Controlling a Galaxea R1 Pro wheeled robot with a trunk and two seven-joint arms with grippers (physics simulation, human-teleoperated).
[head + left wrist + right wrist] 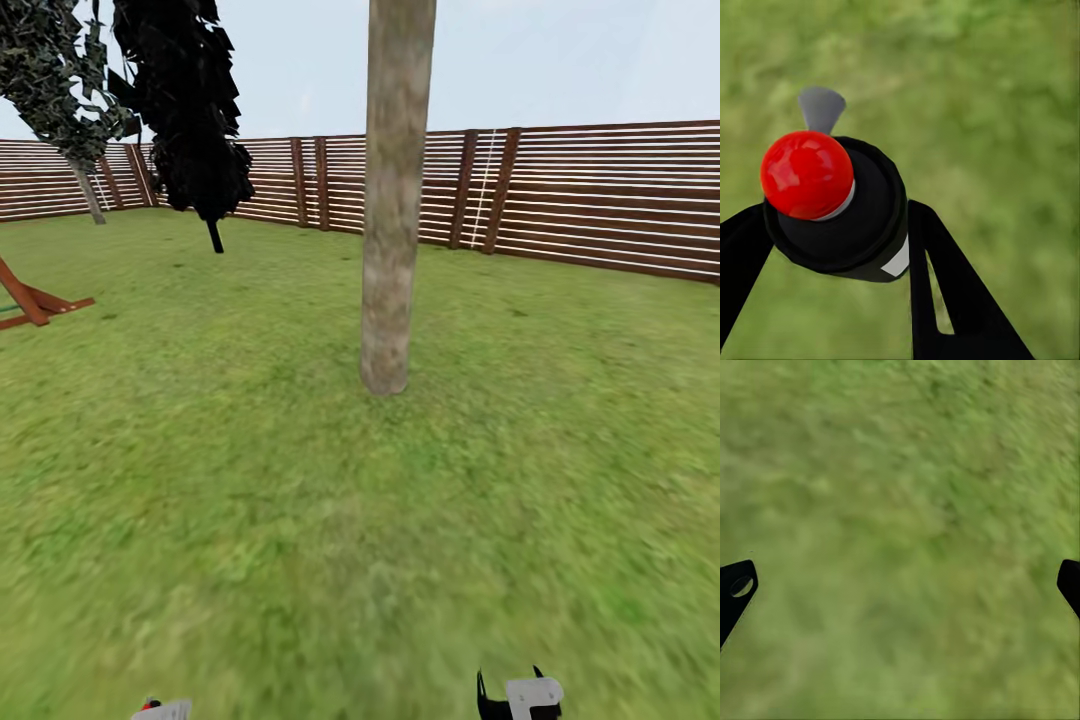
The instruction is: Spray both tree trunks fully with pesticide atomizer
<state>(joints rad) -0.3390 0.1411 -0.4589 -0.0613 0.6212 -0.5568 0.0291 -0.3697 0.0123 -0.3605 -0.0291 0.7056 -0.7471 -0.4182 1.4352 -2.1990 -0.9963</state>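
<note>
Atomizer [832, 202] clamped in my left tool [832, 247]; right tool [900, 585] wide, empty over grass. Trunk [395, 200] ahead, near. Next, I reckon: raise nozzle, aim at trunk, spray.

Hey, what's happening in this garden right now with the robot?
The robot stands on the grass facing a pale tree trunk a little way ahead, with a slatted wooden fence behind it. Its left gripper is shut on the pesticide sprayer, a black bottle with a red cap. The right gripper is open and empty over the lawn. No spray shows on the trunk.
</note>
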